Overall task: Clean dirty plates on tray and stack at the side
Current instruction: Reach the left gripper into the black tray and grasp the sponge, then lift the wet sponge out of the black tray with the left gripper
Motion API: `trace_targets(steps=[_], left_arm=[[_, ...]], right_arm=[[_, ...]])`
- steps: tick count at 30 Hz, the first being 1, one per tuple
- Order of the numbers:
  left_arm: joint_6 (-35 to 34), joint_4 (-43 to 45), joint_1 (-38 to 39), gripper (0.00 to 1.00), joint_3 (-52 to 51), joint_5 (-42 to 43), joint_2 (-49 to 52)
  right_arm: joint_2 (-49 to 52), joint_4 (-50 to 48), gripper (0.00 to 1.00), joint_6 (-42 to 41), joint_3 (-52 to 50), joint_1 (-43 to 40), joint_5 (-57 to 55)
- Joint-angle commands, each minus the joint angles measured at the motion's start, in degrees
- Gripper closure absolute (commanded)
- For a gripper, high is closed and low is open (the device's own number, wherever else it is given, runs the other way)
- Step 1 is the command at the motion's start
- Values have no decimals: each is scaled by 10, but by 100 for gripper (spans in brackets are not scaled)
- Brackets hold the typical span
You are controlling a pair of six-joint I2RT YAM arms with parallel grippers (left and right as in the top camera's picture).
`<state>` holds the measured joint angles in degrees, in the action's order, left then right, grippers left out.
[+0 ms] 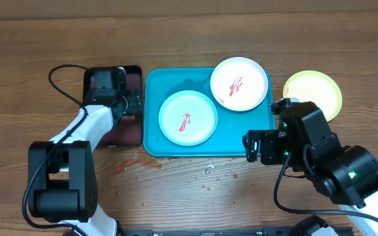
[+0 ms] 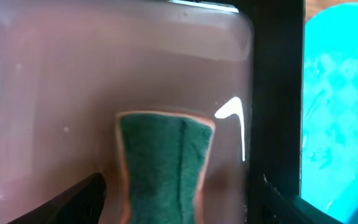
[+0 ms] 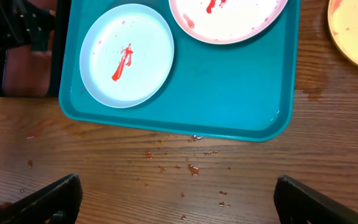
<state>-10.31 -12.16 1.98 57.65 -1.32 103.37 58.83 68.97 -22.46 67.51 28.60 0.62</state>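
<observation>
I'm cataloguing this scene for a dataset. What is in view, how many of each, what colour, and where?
tray: one, turquoise, table centre
mint plate: one, pale mint with a red smear, in the tray's left half
white plate: one, white with red smears, at the tray's far right corner, overlapping its rim
yellow-green plate: one, on the table right of the tray, partly behind the right arm
small tray: one, dark red with a black rim, left of the tray
sponge: one, green, in the small tray
drops: several, reddish, on the table by the tray's near edge
table: one, brown wood
left gripper: black, open, straddling the sponge
right gripper: black, open, empty
</observation>
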Motion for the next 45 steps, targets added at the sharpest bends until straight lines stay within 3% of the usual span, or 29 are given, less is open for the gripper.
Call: trace_targets(steps=[1, 9, 31, 45], left_arm=[[11, 3, 13, 26, -2, -52, 10], [9, 7, 14, 28, -2, -88, 12], [0, 39, 14, 35, -2, -76, 49], [-15, 35, 14, 75, 0, -76, 49]], right_arm=[[-1, -4, 0, 2, 12, 3, -6], [-1, -8, 0, 2, 12, 3, -6], [-1, -16, 0, 2, 12, 3, -6], [-1, -18, 0, 0, 12, 3, -6]])
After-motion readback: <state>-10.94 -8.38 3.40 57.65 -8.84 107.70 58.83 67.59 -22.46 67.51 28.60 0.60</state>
